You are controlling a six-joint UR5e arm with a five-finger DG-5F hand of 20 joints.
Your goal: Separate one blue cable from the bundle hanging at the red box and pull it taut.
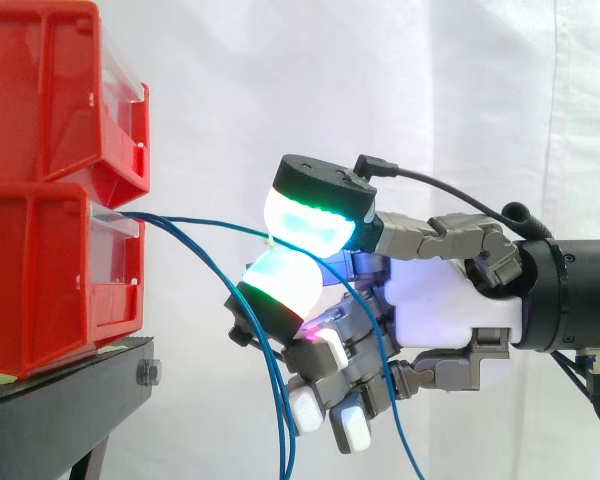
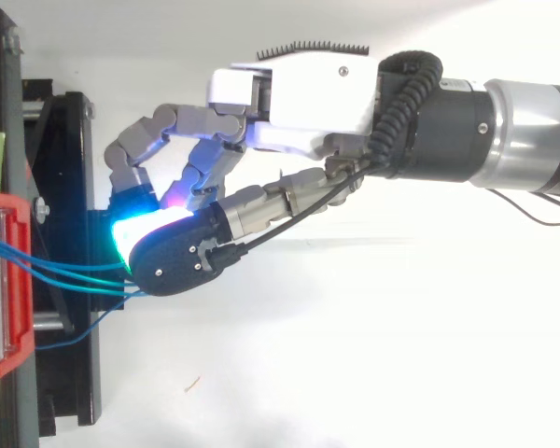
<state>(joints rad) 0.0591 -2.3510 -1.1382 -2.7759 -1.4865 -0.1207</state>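
While the robot hand [image 1: 450, 300] pinches one blue cable [image 1: 210, 225] at centre frame, neighbouring strands [image 1: 279, 425] beneath may snag and follow.

Bright, even light is flooding in, bleaching the white curtain [image 1: 380, 80] almost blank. Shadows are lying soft beneath the red bins [image 1: 40, 270]. The fingers [image 1: 305, 222] are glowing green-white, blooming into glare and tinting the black stand [image 2: 98, 219] cyan.
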